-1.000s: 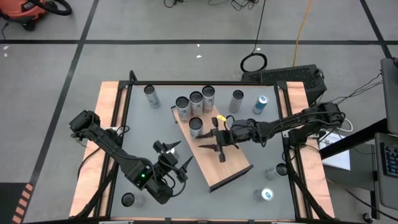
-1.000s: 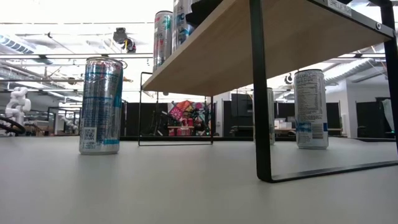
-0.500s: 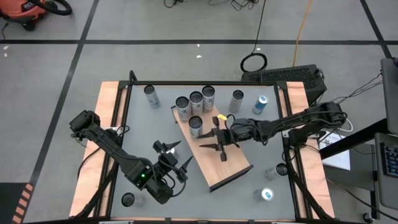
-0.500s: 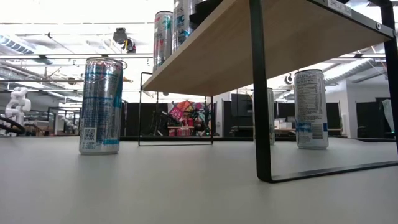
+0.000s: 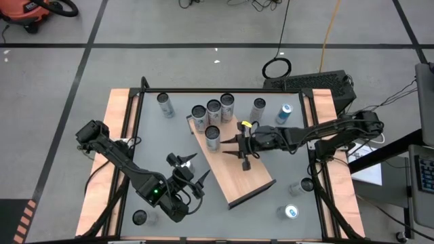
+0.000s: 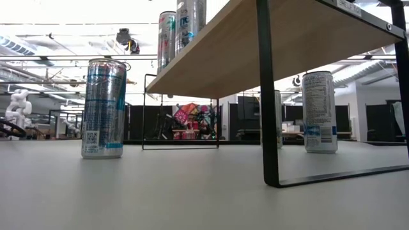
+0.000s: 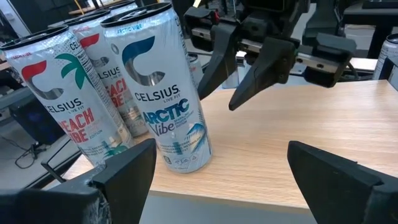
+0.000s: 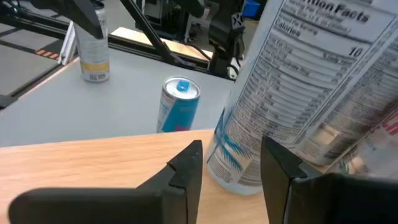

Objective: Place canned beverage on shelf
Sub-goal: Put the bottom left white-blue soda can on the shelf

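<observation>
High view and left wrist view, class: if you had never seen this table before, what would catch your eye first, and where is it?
First, the tilted wooden shelf in the middle of the table, with four cans clustered at its far end. The nearest of them, the Arctic Vibe can, stands upright, with the right gripper just beside it, holding nothing. The left gripper waits open off the shelf's near left side.

Right gripper [image 5: 242, 147] stretched toward table centre, fingers apart, left gripper [image 5: 191, 172] waiting, fingers wide
</observation>
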`<action>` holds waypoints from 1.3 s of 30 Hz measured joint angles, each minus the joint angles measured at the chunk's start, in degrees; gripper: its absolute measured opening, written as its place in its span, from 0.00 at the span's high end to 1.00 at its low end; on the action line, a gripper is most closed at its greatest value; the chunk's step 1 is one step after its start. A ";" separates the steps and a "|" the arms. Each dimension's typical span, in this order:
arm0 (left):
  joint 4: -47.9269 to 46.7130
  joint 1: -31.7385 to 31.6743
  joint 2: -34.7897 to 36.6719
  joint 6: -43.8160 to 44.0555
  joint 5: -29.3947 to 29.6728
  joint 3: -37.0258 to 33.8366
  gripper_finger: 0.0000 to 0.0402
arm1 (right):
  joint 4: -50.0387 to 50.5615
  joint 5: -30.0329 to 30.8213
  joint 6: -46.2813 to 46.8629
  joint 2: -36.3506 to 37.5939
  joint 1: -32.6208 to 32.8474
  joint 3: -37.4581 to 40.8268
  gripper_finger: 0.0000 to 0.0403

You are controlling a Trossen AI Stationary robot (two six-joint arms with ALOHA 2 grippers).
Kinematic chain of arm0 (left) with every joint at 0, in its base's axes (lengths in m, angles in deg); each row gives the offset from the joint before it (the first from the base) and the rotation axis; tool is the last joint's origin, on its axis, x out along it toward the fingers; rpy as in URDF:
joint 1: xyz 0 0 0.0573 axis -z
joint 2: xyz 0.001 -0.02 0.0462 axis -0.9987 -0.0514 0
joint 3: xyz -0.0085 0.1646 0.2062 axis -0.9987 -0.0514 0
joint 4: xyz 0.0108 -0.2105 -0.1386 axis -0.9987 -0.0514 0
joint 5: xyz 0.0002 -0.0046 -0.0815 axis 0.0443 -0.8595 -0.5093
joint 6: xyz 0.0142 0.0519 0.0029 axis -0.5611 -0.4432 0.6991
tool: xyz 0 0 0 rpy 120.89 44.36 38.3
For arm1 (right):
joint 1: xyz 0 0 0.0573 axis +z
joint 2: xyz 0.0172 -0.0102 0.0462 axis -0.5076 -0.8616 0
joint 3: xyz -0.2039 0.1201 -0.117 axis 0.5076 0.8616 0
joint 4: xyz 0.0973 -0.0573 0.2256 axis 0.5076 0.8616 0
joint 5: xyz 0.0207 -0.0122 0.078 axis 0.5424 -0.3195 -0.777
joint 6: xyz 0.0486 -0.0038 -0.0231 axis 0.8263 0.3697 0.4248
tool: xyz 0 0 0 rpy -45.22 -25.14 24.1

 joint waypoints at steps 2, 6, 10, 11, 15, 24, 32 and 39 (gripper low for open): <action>0.04 0.00 0.00 0.00 0.02 0.00 0.11 | -0.13 -0.01 -0.02 0.00 -0.14 0.00 0.76; 0.09 0.00 0.00 0.02 0.01 0.00 0.11 | -0.30 -0.03 0.00 0.00 -0.14 0.00 0.76; 0.09 0.00 0.00 0.04 0.00 0.00 0.11 | -1.25 -0.15 0.37 0.00 -0.14 0.00 0.76; 0.11 0.00 0.00 0.05 0.00 0.00 0.11 | -1.57 -0.17 0.37 0.00 -0.14 0.00 0.76; 0.31 0.00 0.00 0.07 0.00 0.00 0.11 | -1.99 -0.22 0.40 0.00 -0.12 0.00 0.76; 0.00 0.00 0.00 1.40 -0.02 -0.01 0.11 | -2.02 4.34 -0.24 0.00 -0.37 0.00 0.76; 0.00 -0.04 0.00 1.42 -0.02 0.00 0.11 | -2.75 2.46 -0.28 0.00 -1.27 0.00 0.76; 0.00 -0.04 0.00 1.44 -0.02 -0.02 0.11 | -2.79 1.26 0.19 0.00 -1.23 0.00 0.76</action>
